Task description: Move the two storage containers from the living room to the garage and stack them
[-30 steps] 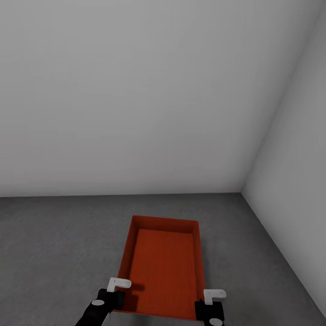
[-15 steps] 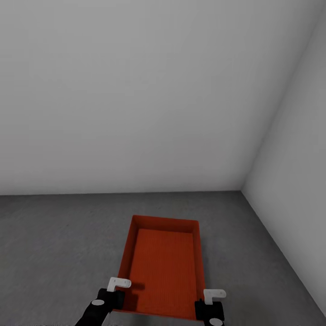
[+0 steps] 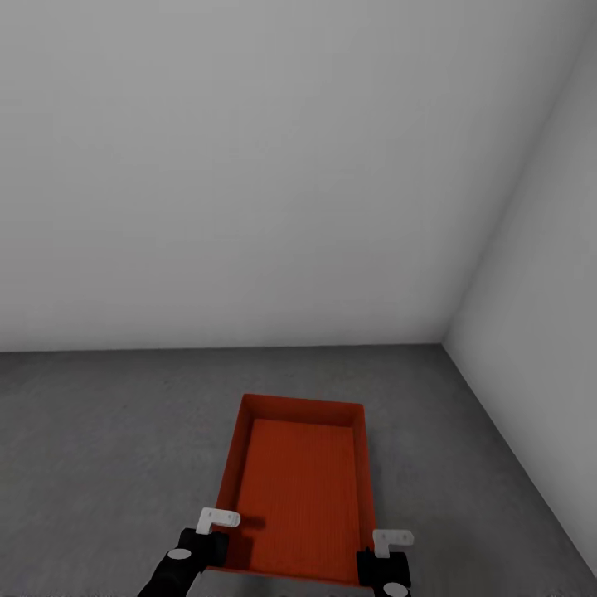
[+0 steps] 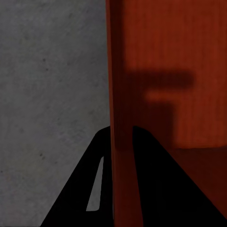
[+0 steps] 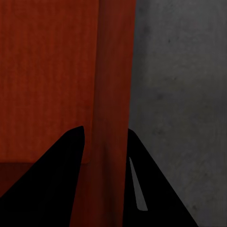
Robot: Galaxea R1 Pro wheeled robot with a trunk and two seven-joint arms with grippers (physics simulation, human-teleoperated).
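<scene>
One orange-red storage container (image 3: 303,489) hangs low in front of me over the dark grey garage floor (image 3: 99,431), its long side pointing at the wall. My left gripper (image 3: 211,537) is shut on its left wall near the close corner, and my right gripper (image 3: 386,550) is shut on its right wall. The left wrist view has the dark fingers (image 4: 90,179) straddling the container's wall (image 4: 120,94). In the right wrist view the fingers (image 5: 146,184) clamp the opposite wall (image 5: 113,85). The container is empty inside.
A plain white back wall (image 3: 249,166) stands ahead, and a white side wall (image 3: 547,290) closes in on the right, meeting it at a corner (image 3: 444,344). Bare concrete stretches left of the container and ahead of it.
The line where floor meets wall has crept slightly upward in the head view, so the camera has moved. The container and both grippers keep their places relative to me.
</scene>
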